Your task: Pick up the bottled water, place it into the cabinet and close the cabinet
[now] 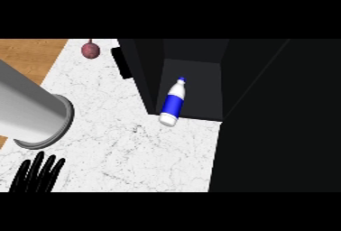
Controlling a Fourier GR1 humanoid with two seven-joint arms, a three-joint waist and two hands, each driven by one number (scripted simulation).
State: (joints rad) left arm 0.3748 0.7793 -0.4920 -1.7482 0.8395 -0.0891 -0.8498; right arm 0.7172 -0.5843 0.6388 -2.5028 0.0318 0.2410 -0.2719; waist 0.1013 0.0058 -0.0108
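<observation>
A bottled water (pixel 172 103) lies on its side in the open mouth of a dark cabinet (pixel 200 85). The bottle is white with a blue band round its middle and a blue cap. The cap points away from the robot, into the cabinet, and the bottle leans a little to the right as it goes back. Most of its length rests on the cabinet's dark floor, close to the left inner wall. Its white base pokes out past the cabinet's front edge, over the white marble counter (pixel 133 153).

No hand touches the bottle. The left hand (pixel 34 178) shows at the lower left of the view, well apart from the bottle, with open counter between them. Its black fingers (pixel 52 169) are straight and close together, pointing up the view, and they hold nothing. The bottle lies up and to the right of the fingertips.

Above that hand, a thick grey cylinder stands at the left edge, its round-rimmed base on the counter.

To the right of the cabinet opening, a broad black surface (pixel 279 131) fills the view's right side; whether it is the cabinet's door cannot be told. A small black block (pixel 122 63) sits against the cabinet's outer left side. Farther left, near the counter's far edge, lies a small reddish-purple round thing (pixel 90 49) with a short stem. Beyond the counter's left edge is a brown wooden surface (pixel 26 54).
</observation>
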